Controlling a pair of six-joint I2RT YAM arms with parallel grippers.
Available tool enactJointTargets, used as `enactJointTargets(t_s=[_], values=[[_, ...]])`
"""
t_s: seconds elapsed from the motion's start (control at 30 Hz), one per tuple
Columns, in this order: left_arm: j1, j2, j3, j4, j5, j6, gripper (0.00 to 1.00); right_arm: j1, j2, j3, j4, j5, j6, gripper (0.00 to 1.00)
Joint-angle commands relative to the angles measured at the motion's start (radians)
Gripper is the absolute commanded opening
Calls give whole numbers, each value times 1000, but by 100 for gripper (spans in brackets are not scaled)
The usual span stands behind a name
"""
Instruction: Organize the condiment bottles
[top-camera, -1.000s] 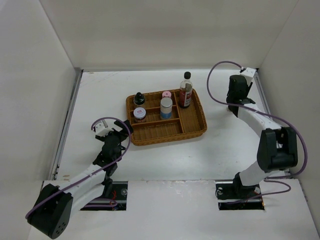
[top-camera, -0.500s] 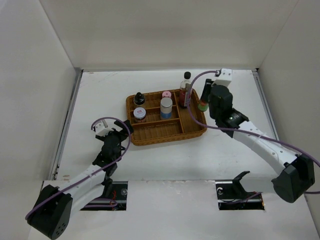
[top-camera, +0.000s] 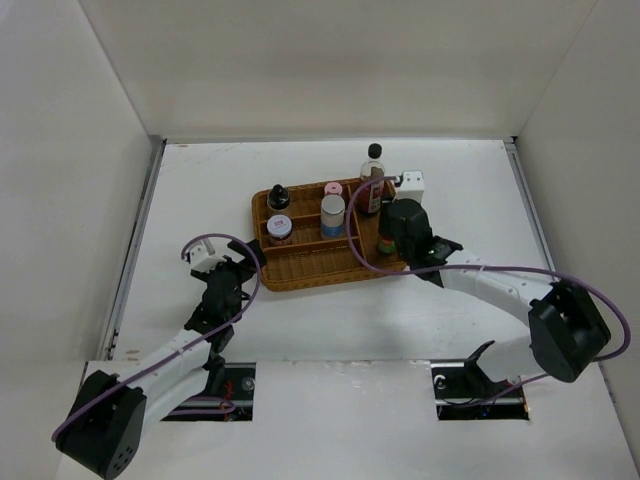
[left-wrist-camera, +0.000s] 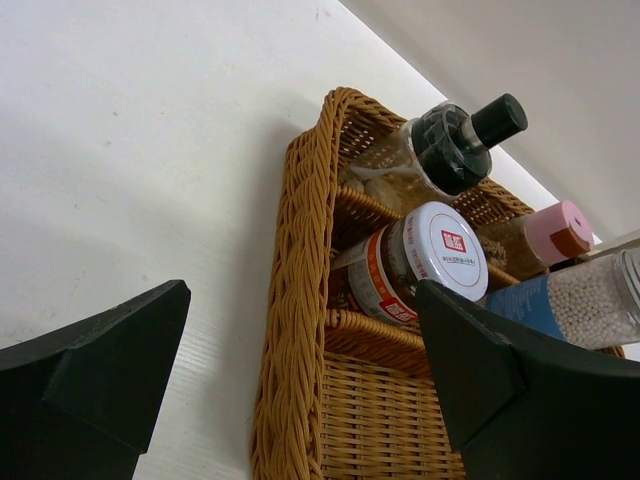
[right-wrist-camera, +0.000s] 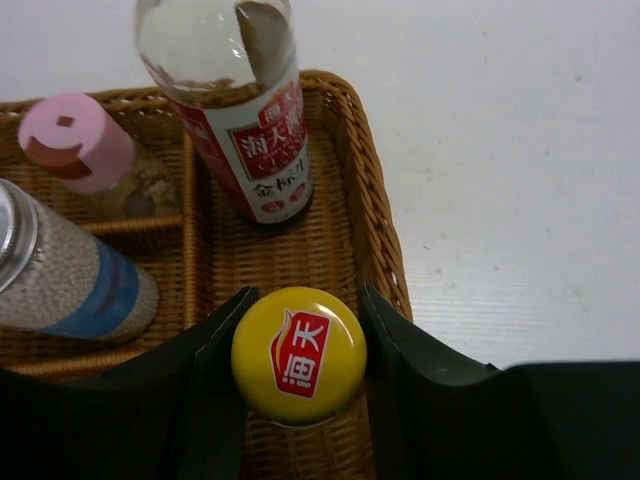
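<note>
Bottle (right-wrist-camera: 298, 355) pinched between right gripper (right-wrist-camera: 302, 300) jaws

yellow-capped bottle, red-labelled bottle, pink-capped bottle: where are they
yellow-capped bottle (right-wrist-camera: 298, 352): right wrist view, top of its cap
red-labelled bottle (right-wrist-camera: 262, 150): right wrist view, its label
pink-capped bottle (right-wrist-camera: 75, 140): right wrist view, top of its cap

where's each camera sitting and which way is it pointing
top external: high behind the bases, looking down on the tray; left arm, right arm show.
left wrist: low near the tray's left end, facing it; open left pincer shows.
right wrist: above the tray's right section, looking down; right pincer grips the yellow-capped bottle.
wrist views share the pink-capped bottle.
</note>
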Motion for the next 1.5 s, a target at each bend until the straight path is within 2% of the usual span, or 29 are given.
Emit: enactJointTargets(t_s=[0.0, 0.13, 0.3, 0.4, 0.67, 0.77, 0.8, 0.97, 1.1, 1.27, 1.47], values=[[10, 10, 23, 29, 17, -7, 100, 34, -9, -14, 204, 12, 25, 35], [11, 18, 26, 29, 5, -7, 100, 53, -10, -57, 221, 23, 35, 39], [13, 50, 43, -3, -9, -17, 100, 56, -36, -75, 216, 31, 49, 52], [17, 64, 55, -23, -21, -27, 100, 56, -70, -89, 219, 32, 55, 64], [27, 99, 101, -122, -30, -30, 100, 44, -151, -98, 210, 23, 62, 77], [28, 123, 119, -135, -30, -31, 100, 47, -197, -105, 202, 29, 62, 89], [28, 125, 123, -138, -30, -31, 100, 47, -217, -109, 201, 32, 63, 100], [46, 96, 135, -178, -30, -33, 100, 2, -360, -169, 199, 99, 95, 100], [60, 45, 149, -237, -30, -33, 100, -99, -511, -281, 195, 159, 206, 100], [60, -30, 141, -247, -18, -34, 100, -231, -648, -423, 110, 91, 345, 100], [50, -122, 133, -250, 8, -36, 100, -266, -694, -468, 0, 21, 397, 100]])
